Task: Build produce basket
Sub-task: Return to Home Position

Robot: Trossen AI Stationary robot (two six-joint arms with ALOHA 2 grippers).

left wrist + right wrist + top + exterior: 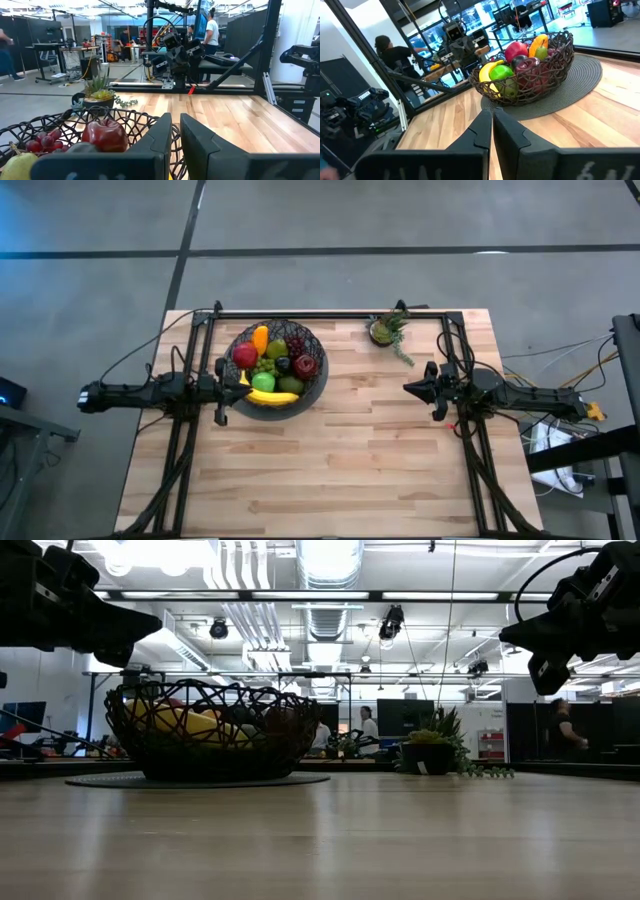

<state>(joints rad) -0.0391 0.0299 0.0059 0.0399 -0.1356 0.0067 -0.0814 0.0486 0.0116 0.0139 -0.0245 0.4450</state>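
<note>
high view: left hand (pixel 230 389) narrow, empty, just beside wire basket (pixel 320 376)
risk: low swing could clip rim, tip banana (pixel 272 396)
right hand (pixel 411 388): pinched, well apart

Left claw (pixel 236 388), right claw (pixel 410 388) (both raised)

From where I'm driving, the wire basket (pixel 312 395) sits upright on the far-left part of the table (pixel 360 460). It's dark criss-cross wire, wide and bowl-shaped, and it's properly loaded. The banana (pixel 272 396) curls along the near rim, with the green apple (pixel 263 381) just behind it. The red apple (pixel 245 355) is on the left and the orange piece (pixel 261 337) pokes up at the far side. The dark red grapes (pixel 296 344) are far right, with a darker red round fruit (pixel 306 365) just nearer. The green grapes (pixel 268 365) are tucked in the middle.
</note>
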